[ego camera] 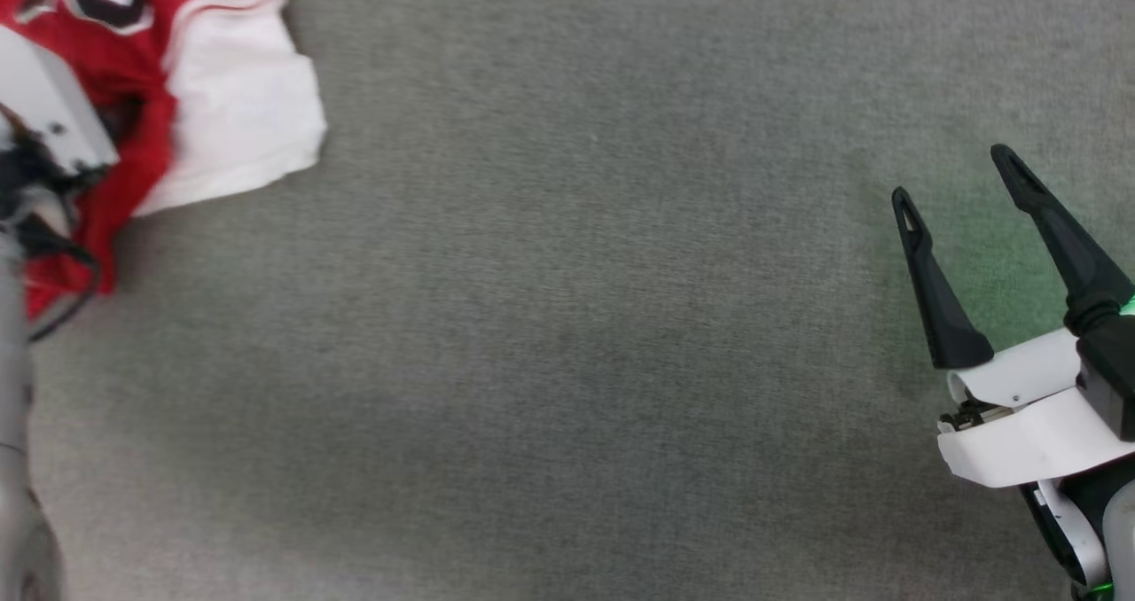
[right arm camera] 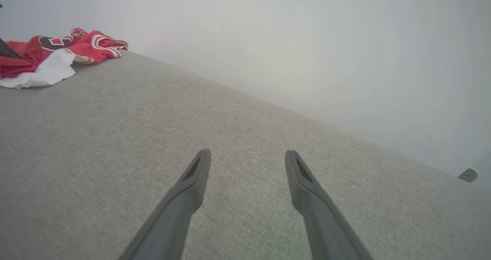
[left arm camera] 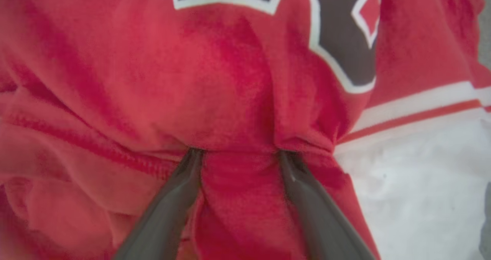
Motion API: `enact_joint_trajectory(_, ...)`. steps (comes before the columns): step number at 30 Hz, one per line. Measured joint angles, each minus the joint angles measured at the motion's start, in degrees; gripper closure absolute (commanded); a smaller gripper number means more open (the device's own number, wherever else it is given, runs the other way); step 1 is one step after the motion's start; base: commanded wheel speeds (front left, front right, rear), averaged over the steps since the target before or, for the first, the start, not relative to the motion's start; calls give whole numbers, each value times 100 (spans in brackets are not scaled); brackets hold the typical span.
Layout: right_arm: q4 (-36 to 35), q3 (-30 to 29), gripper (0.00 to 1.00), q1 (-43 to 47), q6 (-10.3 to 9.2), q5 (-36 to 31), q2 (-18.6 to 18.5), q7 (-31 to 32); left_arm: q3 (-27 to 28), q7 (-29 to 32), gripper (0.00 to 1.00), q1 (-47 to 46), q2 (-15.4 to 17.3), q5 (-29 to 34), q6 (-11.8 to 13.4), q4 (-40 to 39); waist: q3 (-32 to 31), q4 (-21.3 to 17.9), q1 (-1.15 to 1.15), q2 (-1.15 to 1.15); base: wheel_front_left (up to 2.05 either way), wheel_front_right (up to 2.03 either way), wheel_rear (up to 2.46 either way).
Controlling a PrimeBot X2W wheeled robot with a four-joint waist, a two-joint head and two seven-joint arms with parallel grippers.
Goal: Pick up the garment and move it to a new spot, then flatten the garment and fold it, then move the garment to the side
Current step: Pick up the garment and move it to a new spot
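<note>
The jersey (ego camera: 191, 69) lies bunched at the far left of the grey cloth surface (ego camera: 567, 317), cut off by the top and left edges of the head view. Crumpled and partly out of frame as it is, its true long axis cannot be told. The part that shows runs from the black, white-outlined number (ego camera: 111, 3) at the top down to a red fold at the left edge. A white side panel (ego camera: 239, 113) splays out to the right.

The left claw (left arm camera: 239, 153) is released, its fingers (left arm camera: 168, 210) spread wide. Their tips are buried under a fold of the red cloth, and a ridge of it stands between them, unpinched. Beyond the tips lies the number. The striped trim (left arm camera: 418, 110) slants up to the right, above the white panel.

The right claw (ego camera: 952, 173) is released too. It is empty and stands low over bare surface, well apart from the jersey, fingers pointing up the head view. From its wrist the jersey (right arm camera: 57, 56) shows as a low heap at the surface's far left edge, before a pale wall (right arm camera: 307, 41).
</note>
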Motion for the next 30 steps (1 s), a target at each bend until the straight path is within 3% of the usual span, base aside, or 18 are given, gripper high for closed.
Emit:
enact_joint_trajectory(5,-65,-37,0,-7,0,0,21,69,83,-105,0,-237,108,-92,29,370,239,-205,0,0,0,0,0)
enact_joint_trajectory(6,-57,-45,0,-9,0,-1,31,71,101,-107,11,-282,115,-129,24,442,263,-237,0,0,0,0,0)
enact_joint_trajectory(7,-48,-44,0,-15,0,-3,35,75,105,-121,61,-321,131,-149,11,489,274,-261,0,0,0,0,0)
enact_joint_trajectory(8,-34,-41,0,-30,0,-3,43,76,111,-159,89,-353,134,-159,-20,532,266,-272,0,0,0,0,0)
enact_joint_trajectory(9,-7,-37,0,-43,0,-3,56,75,108,-199,100,-381,131,-175,-33,580,247,-279,0,0,0,0,0)
enact_joint_trajectory(19,547,-65,0,160,0,56,215,-159,-338,-876,100,-400,-75,-32,-223,656,-368,-221,0,0,0,0,0)
enact_joint_trajectory(30,1305,-92,0,594,0,137,639,-535,-1218,-1486,100,-644,19,89,-260,-115,-1623,-1,0,0,0,0,0)
